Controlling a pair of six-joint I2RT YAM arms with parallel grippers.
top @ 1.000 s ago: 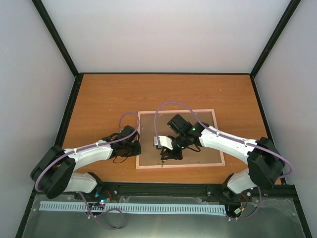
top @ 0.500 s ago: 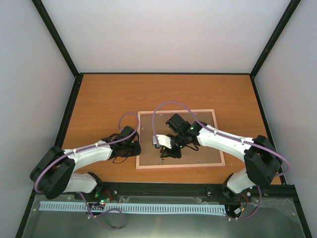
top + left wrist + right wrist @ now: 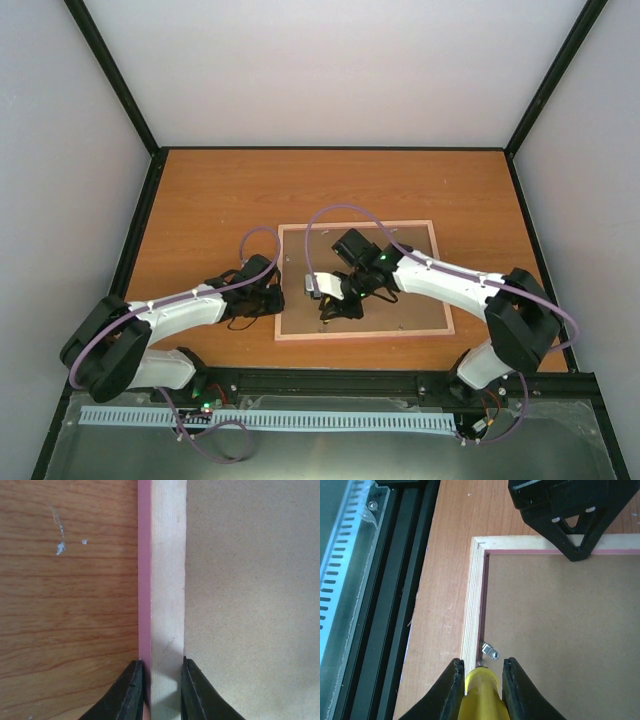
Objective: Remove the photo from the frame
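closely, the left gripper's (image 3: 160, 669) jaws were clenched across the pale left rail of the frame (image 3: 167, 580), pinning it face down on the table (image 3: 65, 605). the right gripper's (image 3: 480, 667) jaws were clamped on a yellow tool (image 3: 480, 696) whose tip sat just beside a small metal tab (image 3: 490, 651) on the near rail, close to the near-left corner. the photo was out of sight, judged to lie under the brown backing board (image 3: 250, 580) that filled the frame's back. the main risk looked to be the tool skating off the tab and gouging the board, or levering the rail up if the left grip let the frame shift. too steep a push could also bend the tab rather than turn it. room was tight on the near side, where the frame's edge lay near the black rail (image 3: 395, 580) at the table's front, and the two grippers stood close at that corner. the far and right stretches of board and table offered freer room.
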